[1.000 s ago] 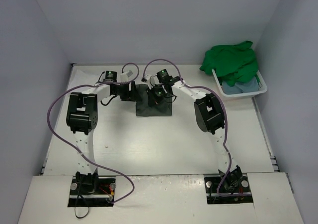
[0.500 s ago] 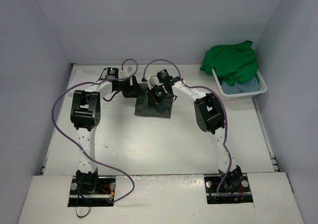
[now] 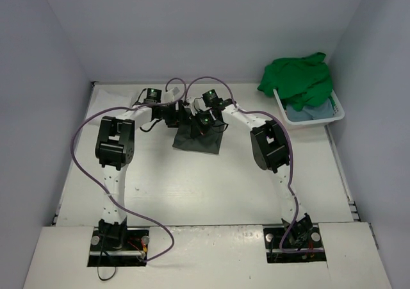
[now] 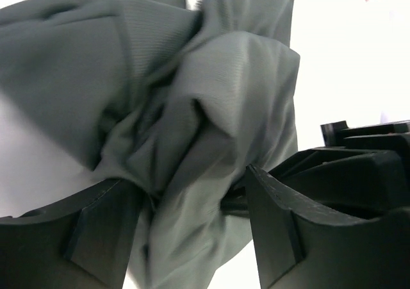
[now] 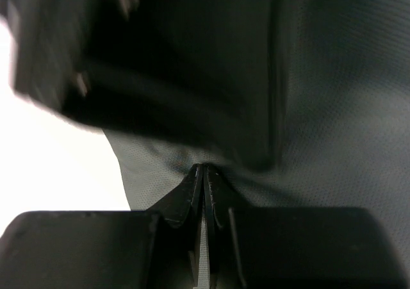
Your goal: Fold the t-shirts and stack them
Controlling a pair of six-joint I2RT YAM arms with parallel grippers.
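Observation:
A dark grey-olive t-shirt [image 3: 200, 141] lies folded small on the table's far middle. My left gripper [image 3: 181, 117] is at its left back corner. In the left wrist view that gripper [image 4: 189, 180] stands open, with a bunched fold of the t-shirt [image 4: 224, 77] filling the gap between its fingers. My right gripper [image 3: 204, 125] is over the shirt's middle. Seen from the right wrist, this gripper [image 5: 204, 168] is shut, its tips pinching a pucker of the shirt [image 5: 346, 109]. A bright green t-shirt [image 3: 298, 77] and a light blue t-shirt [image 3: 307, 113] sit in the basket.
A white plastic basket [image 3: 337, 113] stands at the back right against the wall. Purple cables loop from both arms over the table. The two wrists are close together above the dark shirt. Walls close in the table at the back and sides.
My left arm has swung right, bringing its open gripper onto the shirt's left corner. The shirt's near edge has skewed. The right gripper has stayed put.

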